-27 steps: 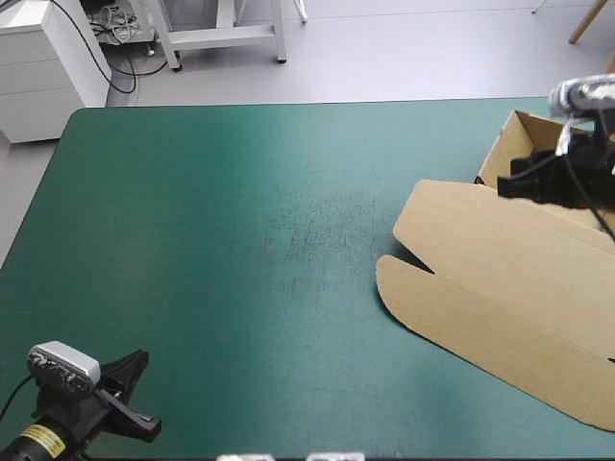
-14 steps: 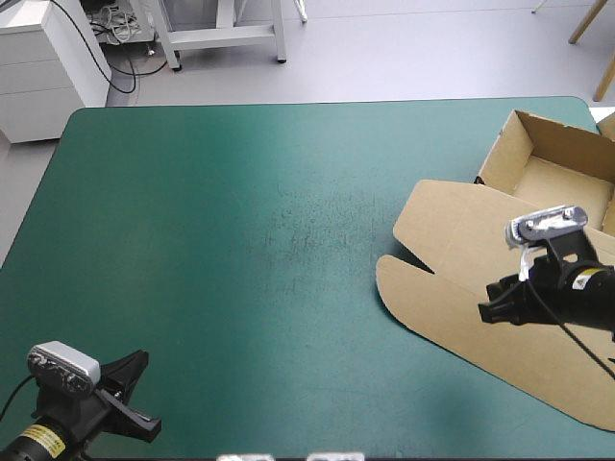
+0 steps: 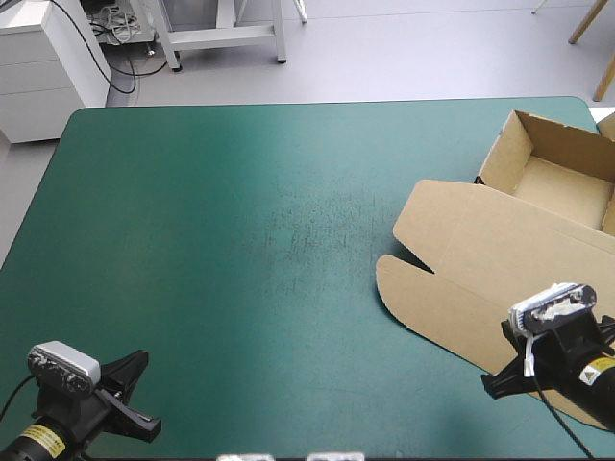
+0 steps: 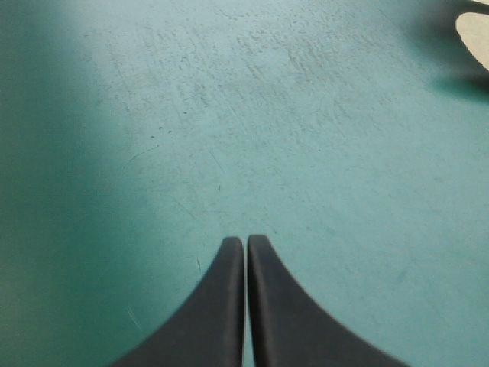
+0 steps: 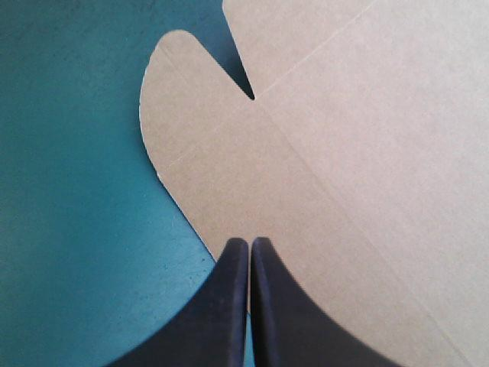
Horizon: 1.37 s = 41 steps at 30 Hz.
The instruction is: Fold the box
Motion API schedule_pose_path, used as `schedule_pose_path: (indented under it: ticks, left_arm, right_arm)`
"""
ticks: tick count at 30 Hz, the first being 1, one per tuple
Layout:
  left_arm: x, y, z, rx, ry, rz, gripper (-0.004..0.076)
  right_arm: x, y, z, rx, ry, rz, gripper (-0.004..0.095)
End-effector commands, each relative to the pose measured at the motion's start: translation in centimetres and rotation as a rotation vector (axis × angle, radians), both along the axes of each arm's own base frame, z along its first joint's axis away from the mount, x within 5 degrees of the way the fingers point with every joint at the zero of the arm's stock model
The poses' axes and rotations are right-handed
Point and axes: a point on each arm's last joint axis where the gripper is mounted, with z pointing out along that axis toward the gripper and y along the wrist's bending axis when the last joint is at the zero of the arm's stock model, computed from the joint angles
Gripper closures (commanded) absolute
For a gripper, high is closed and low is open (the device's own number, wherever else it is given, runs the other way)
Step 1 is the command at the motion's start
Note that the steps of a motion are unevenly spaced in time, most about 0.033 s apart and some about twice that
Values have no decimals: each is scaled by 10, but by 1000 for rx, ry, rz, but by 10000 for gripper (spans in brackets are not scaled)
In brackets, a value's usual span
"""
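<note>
My right fingers [image 5: 229,306] closed, empty, over flat lid [image 5: 328,153] of brown cardboard box [image 3: 500,259]; left fingers [image 4: 221,306] closed, idle. Tray walls up; next likely needs fingers parted at lid's edge.

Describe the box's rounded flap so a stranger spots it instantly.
On the teal-green table's right side lies the brown box, lid spread flat. The flap is the lid's corner nearest the table's middle: a rounded lobe set off by a V-shaped notch.

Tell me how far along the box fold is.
Done: the box has its tray walls raised. In hand: nothing; the right gripper, shut, hovers over the flat lid near its edge; the left gripper, shut, over bare table. Left: the lid, not yet folded.
</note>
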Motion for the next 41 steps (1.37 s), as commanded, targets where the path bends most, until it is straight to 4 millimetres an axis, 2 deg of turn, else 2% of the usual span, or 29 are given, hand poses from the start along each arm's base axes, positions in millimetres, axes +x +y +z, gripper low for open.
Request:
schedule_pose_path:
  ticks: [1, 9, 15, 41]
  left_arm:
    - [2, -1, 13, -46, -71, 5, 731]
    - [2, -1, 13, -46, -71, 5, 731]
    - [2, -1, 13, -48, -68, 3, 731]
    - [1, -4, 13, -84, -55, -7, 731]
  right_arm:
    - [-13, 1, 5, 19, -167, -2, 929]
    - [-37, 1, -24, 19, -222, -8, 928]
    - [-40, 1, -43, 35, -247, -27, 929]
    - [-40, 2, -42, 46, -256, -26, 929]
